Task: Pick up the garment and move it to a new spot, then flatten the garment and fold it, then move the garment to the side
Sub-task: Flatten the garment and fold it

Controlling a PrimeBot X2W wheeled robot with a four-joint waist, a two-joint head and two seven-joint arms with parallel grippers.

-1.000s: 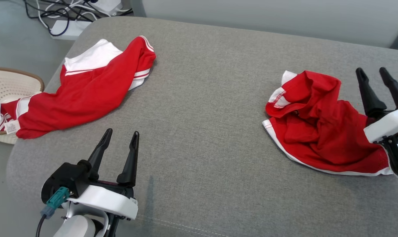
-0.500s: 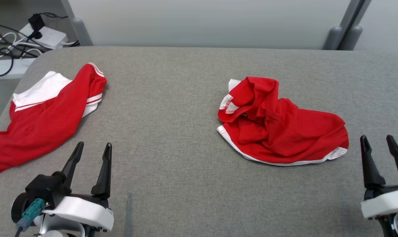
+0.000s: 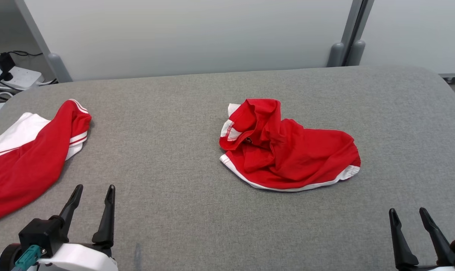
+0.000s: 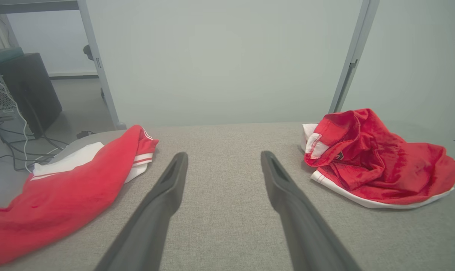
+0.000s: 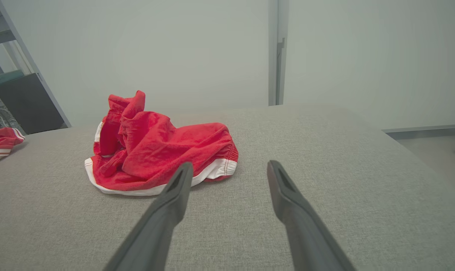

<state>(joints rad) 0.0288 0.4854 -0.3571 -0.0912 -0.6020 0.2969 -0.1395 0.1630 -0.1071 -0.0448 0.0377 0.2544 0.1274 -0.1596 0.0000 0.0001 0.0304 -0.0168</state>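
The crumpled red garment (image 3: 295,154) with white trim lies mid-way across the grey padded table (image 3: 167,124). A small dark tag (image 3: 249,140) in its folds is too small to read. The left gripper (image 3: 95,187) and right gripper (image 3: 407,210) hover near the front edge, well apart from it, fingers spread and empty. A red-and-white cloth (image 3: 24,162) lies far left.

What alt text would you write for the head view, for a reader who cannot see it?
A crumpled red garment with white trim lies in the middle of a grey table, untouched. A second red and white garment lies at its left side. The left gripper and right gripper sit at the bottom corners, jaws open and empty.
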